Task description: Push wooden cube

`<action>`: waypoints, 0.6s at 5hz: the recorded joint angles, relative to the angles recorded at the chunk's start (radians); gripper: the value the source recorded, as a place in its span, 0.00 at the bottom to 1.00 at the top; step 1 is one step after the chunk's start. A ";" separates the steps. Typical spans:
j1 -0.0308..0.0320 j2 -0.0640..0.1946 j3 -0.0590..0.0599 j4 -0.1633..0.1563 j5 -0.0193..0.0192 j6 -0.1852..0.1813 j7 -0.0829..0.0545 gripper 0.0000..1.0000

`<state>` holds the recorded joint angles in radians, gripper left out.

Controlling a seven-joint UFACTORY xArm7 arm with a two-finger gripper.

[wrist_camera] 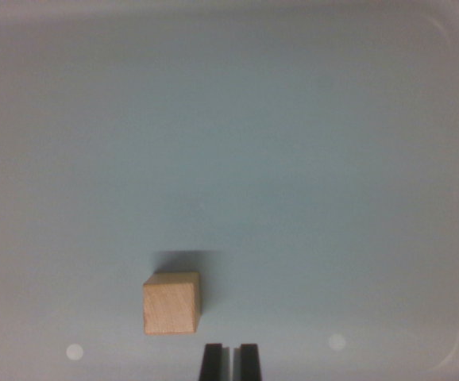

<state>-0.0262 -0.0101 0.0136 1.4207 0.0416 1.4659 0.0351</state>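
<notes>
In the lower left-of-centre part of the wrist view sits one wooden cube [172, 303], light-grained, resting flat on a pale grey-blue surface [293, 159]. Its top face and a thin sliver of its right side show; a soft shadow falls just above it in the picture.

Just below and to the wrist view's right of the cube, at the bottom edge, is the pincer [229, 363]: two dark fingertips, drawn nearly together with only a thin slit between them, holding nothing. The tips are near the cube's lower right corner but apart from it; no contact visible.

Progress, as judged: the push looks not yet begun, or at least no contact is made now. The pincer is offset to the side of the cube, so it likely needs lining up behind one face before driving it across the surface. Plenty of bare surface lies beyond the cube.

Count: one cube, one pincer with two fingertips, two small white spots [74, 351] on the surface near the bottom. A raised pale rim [452, 48] curves round the upper right corner.
</notes>
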 joint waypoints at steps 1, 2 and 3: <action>0.0033 -0.001 0.005 -0.036 0.0004 -0.034 0.005 0.00; 0.0033 -0.001 0.005 -0.036 0.0004 -0.034 0.005 0.00; 0.0068 -0.002 0.010 -0.074 0.0007 -0.071 0.011 0.00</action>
<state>-0.0194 -0.0117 0.0240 1.3465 0.0423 1.3952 0.0457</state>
